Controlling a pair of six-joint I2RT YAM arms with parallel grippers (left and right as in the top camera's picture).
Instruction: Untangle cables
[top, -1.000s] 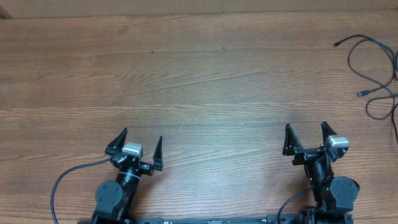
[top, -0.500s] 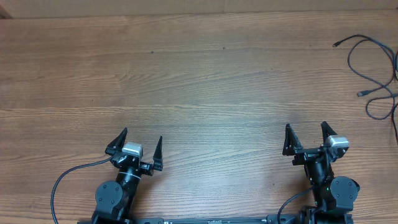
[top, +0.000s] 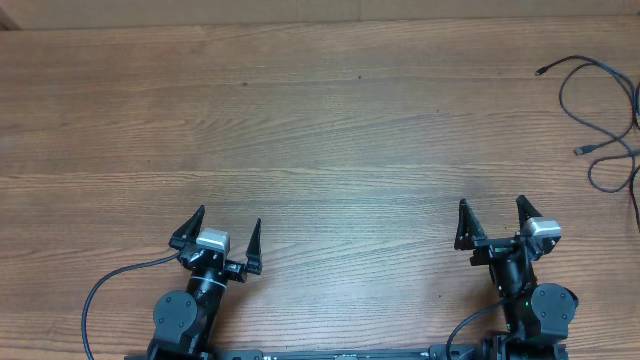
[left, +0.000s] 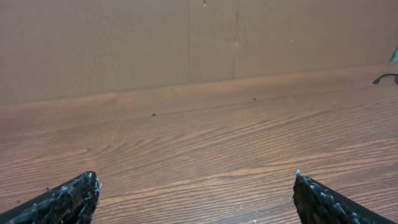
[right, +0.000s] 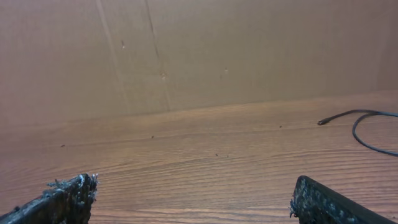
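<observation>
Several thin black cables (top: 562, 93) — looped, wood-grain table (top: 320, 120).

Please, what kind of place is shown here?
Probably a robot test bench in a lab: a bare wood-grain table, two arms whose left gripper and right gripper stand open, a plain brown board behind, and loose black cables at the far right.

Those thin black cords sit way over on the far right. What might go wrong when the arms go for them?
The cables run off the overhead view's right edge, so a tug might drag unseen loops. They lie far from the left gripper, probably a strained reach.
</observation>
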